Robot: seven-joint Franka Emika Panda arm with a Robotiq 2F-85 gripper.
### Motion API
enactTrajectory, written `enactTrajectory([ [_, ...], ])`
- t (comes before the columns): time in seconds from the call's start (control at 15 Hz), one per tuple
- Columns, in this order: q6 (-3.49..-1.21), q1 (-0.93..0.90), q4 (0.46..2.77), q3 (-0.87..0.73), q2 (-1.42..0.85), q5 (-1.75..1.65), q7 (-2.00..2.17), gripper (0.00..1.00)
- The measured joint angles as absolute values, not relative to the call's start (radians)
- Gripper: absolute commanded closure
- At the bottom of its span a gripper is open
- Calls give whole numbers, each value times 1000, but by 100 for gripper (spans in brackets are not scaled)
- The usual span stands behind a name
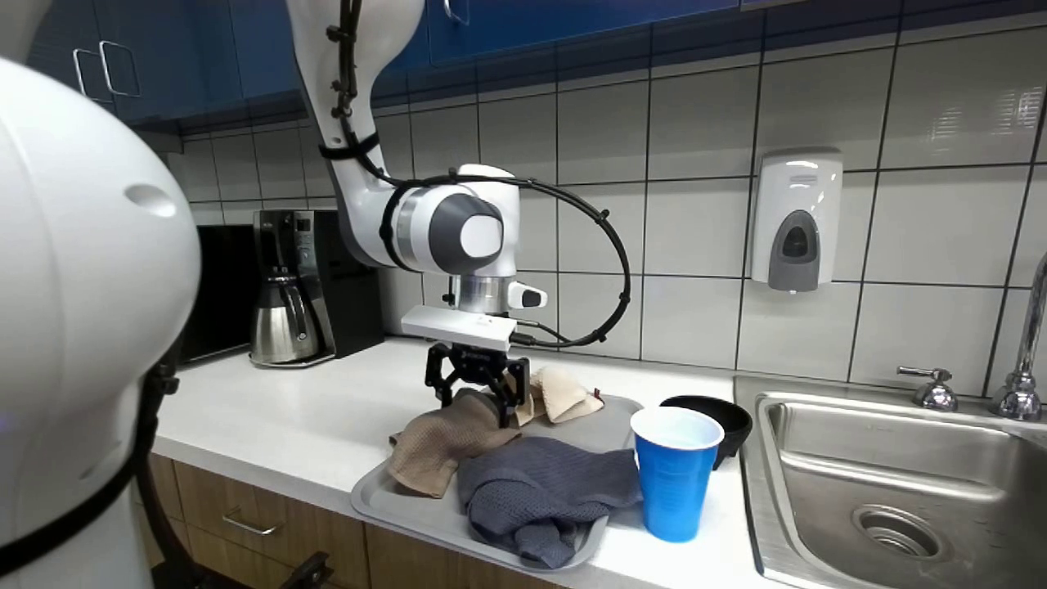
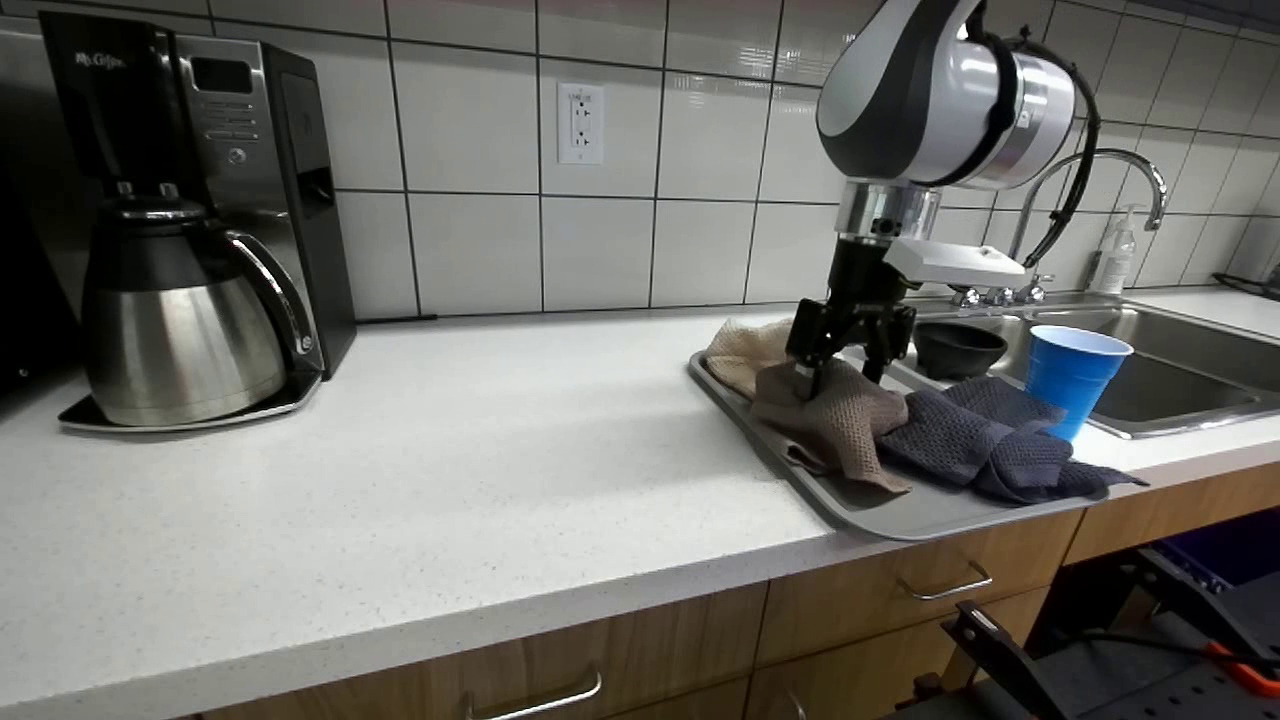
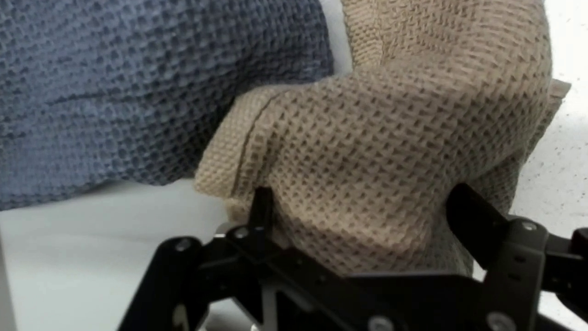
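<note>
A brown waffle-weave cloth [image 1: 446,438] lies heaped on a grey tray [image 1: 601,438]. My gripper [image 3: 365,202] points down over it with its jaws wide apart. In the wrist view a fold of the brown cloth [image 3: 367,174] rises between the black fingers [image 3: 471,216], one on either side; whether they press on it I cannot tell. Beside it a dark blue-grey cloth [image 2: 985,440] is crumpled on the tray. Behind the gripper, a cream cloth [image 1: 560,394] rests at the tray's back, partly hidden in both exterior views.
A blue cup [image 1: 676,474] stands at the tray's sink end, with a black bowl [image 1: 720,417] behind it. Past them is a steel sink [image 1: 896,499]. A coffee maker [image 2: 200,220] occupies the counter's opposite end. A tiled wall [image 2: 470,250] runs behind.
</note>
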State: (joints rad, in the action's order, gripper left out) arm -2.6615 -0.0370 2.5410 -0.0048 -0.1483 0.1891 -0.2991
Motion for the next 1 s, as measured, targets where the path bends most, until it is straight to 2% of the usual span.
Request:
enactTrajectory([
  [0.53, -2662, -2, 2502, 21, -189, 191, -313, 97],
  [0.67, -2661, 4, 2499, 24, -189, 191, -313, 100],
  [1.0, -2657, 11, 2495, 27, -178, 191, -313, 97],
])
